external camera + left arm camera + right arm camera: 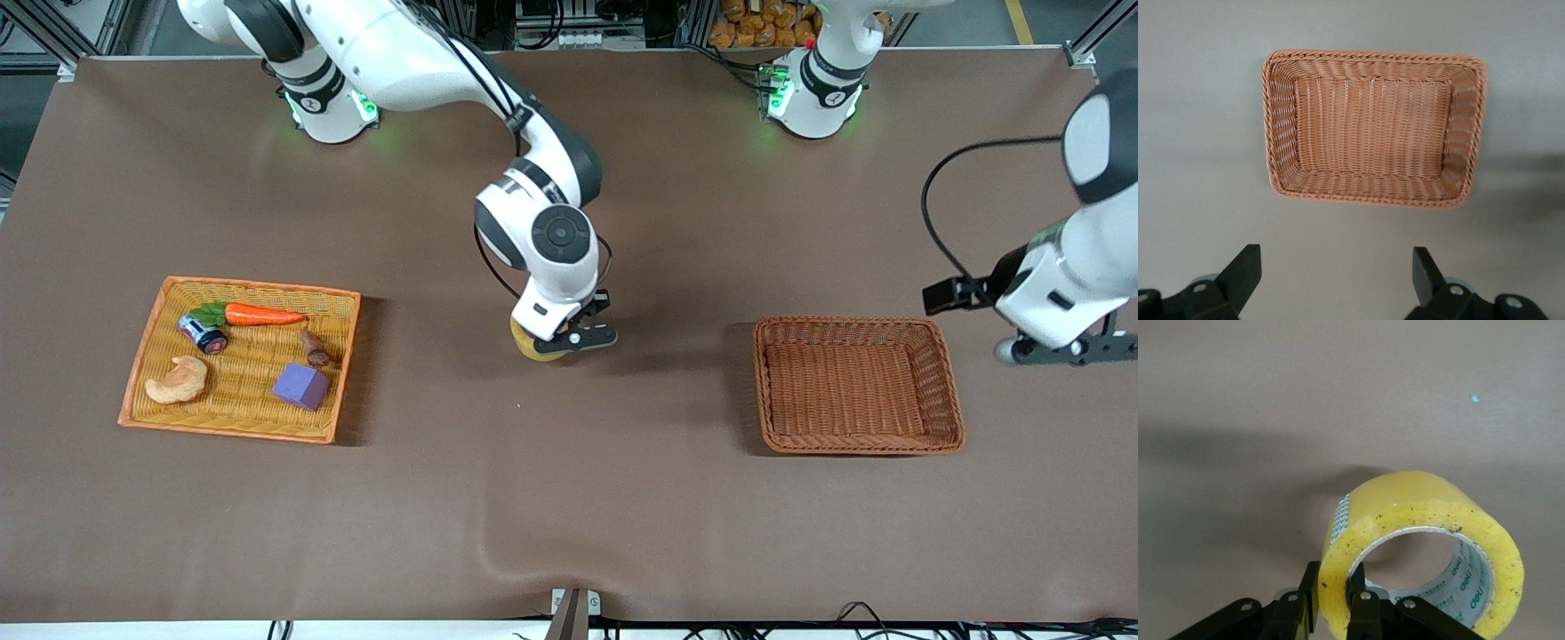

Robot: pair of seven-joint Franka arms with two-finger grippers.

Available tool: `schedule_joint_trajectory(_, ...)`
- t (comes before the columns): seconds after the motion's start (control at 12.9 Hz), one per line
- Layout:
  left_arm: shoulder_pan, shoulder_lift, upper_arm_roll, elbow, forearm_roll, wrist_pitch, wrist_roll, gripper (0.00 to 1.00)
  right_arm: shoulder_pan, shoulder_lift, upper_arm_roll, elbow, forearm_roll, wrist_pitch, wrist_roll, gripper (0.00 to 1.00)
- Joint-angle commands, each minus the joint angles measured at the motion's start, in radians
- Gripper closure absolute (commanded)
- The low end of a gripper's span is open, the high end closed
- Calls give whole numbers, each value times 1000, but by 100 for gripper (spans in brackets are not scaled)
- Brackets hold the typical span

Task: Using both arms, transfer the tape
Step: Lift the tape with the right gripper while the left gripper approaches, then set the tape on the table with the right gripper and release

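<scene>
both grippers differ: right gripper (569,342) clamps the tape (533,345) over mid-table (569,498); left gripper (1062,348) moves, jaws apart, beside the brown basket (858,444).

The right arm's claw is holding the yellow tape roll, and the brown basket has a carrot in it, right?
Not quite. The right claw does grip the tape, but the brown basket holds nothing, as the left wrist view shows. The carrot lies in the yellow tray.

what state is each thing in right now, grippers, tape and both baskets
right gripper: shut on the yellowish translucent tape roll, over bare table between the baskets
left gripper: open, holding nothing, moving beside the brown wicker basket
brown wicker basket: empty
orange-rimmed flat wicker tray: holds carrot, purple block, other pieces
</scene>
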Motion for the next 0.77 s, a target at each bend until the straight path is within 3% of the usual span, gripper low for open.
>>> schedule_joint_trajectory(0.0, -21, 28, -9, 10, 30, 2, -10, 0, -1, 43, -11, 51, -20, 17, 53, 100)
schedule_joint_trajectory(0.15, -21, 68, -14, 12, -9, 8, -13, 0, -4, 63, -11, 49, -17, 50, 60, 94)
schedule_joint_trajectory(0.31, -21, 92, -13, 10, -188, 20, -24, 0, 2, 43, -11, 49, -15, 68, 63, 21)
schedule_joint_trajectory(0.39, -16, 111, -11, 10, -298, 32, -56, 0, -1, 26, -11, 49, -15, 66, 62, 0)
schedule_joint_trajectory(0.54, -43, 152, -13, 10, -356, 76, -114, 0, -6, -4, -11, 49, -14, 54, 54, 0)
schedule_joint_trajectory(0.7, -115, 168, -11, 10, -348, 135, -223, 0, -40, -114, -32, 46, -5, -131, 57, 0)
